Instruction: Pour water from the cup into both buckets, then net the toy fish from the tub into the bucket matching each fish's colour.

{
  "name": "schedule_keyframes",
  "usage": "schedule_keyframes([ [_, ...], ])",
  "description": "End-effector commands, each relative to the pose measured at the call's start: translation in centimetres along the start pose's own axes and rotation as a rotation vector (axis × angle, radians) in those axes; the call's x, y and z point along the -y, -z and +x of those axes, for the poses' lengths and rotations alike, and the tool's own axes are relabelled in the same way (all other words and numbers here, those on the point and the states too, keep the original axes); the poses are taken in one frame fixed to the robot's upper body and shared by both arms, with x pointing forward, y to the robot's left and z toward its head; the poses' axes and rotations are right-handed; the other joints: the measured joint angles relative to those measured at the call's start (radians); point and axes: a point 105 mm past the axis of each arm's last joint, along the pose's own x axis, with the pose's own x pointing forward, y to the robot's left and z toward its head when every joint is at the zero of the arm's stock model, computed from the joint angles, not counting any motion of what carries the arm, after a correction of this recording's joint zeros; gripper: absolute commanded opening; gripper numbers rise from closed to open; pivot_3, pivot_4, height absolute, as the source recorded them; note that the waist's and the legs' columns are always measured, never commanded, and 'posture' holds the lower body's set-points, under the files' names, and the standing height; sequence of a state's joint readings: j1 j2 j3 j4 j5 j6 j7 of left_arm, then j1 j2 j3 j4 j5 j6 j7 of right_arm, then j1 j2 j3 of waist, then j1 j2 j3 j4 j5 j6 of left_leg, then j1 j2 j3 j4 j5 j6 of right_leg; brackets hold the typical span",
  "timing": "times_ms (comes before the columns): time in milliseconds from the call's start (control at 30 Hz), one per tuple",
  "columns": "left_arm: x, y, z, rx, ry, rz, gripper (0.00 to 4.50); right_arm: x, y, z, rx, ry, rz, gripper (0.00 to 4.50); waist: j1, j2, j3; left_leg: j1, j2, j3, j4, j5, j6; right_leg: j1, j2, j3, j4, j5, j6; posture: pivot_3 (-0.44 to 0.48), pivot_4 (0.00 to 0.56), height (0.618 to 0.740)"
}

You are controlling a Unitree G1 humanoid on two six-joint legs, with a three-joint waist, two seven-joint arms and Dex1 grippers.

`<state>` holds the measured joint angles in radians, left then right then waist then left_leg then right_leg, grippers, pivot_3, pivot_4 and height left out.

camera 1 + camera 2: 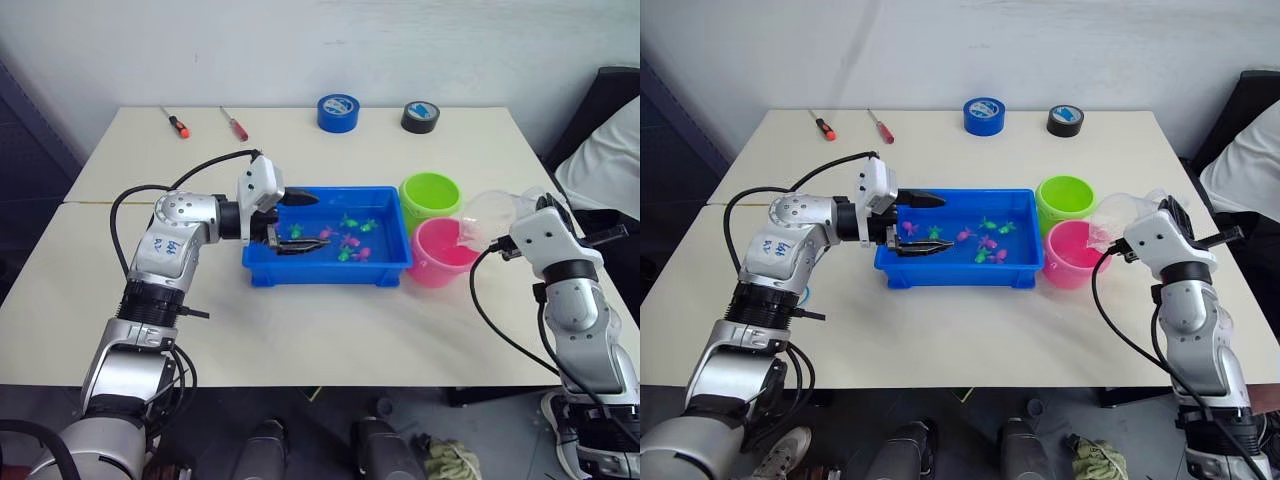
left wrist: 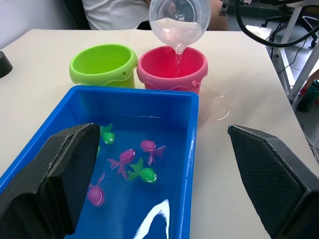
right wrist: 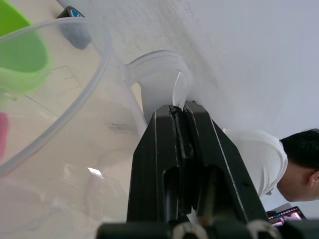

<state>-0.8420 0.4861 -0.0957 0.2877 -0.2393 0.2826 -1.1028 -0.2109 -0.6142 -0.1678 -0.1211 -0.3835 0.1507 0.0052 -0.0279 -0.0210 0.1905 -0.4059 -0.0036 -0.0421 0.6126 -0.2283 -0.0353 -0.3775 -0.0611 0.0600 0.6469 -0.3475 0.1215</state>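
Cup (image 2: 179, 22): I see my right gripper (image 3: 180, 117) pinching its handle, tilted, water streaming into the pink bucket (image 2: 172, 69).
Green bucket (image 2: 103, 64): touching the pink one.
Tub (image 2: 191, 149): holds water, pink and green fish (image 2: 142, 174).
Left gripper (image 2: 164, 174): spread wide over the tub.

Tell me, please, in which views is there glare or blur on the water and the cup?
Left wrist view: a white glare streak on the water in the tub; the gripper fingers look soft. Right wrist view: the cup is close and blurred.
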Motion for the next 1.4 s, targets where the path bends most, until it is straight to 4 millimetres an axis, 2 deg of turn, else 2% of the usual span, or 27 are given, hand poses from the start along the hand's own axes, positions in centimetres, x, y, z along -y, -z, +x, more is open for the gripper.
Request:
schedule_keyframes([
  [33,-0.1,-1.0,-0.4,0.029,-0.011,0.028,4.50,1.8,-1.3,0.3,0.059,0.068,-0.046,0.05,0.000,0.000,0.000,0.000,0.000,0.000,0.000,0.000,0.000,0.000,0.000,0.000,0.000,0.000,0.000,0.000,0.150,0.734],
  [1400,0.1,-0.7,-0.6,0.020,-0.011,0.035,4.50,2.0,-2.5,0.9,0.112,0.105,-0.158,0.05,-0.001,0.000,0.000,0.000,0.000,0.000,0.001,0.000,0.000,0.000,0.000,0.000,0.001,0.000,0.000,0.000,0.150,0.734],
])
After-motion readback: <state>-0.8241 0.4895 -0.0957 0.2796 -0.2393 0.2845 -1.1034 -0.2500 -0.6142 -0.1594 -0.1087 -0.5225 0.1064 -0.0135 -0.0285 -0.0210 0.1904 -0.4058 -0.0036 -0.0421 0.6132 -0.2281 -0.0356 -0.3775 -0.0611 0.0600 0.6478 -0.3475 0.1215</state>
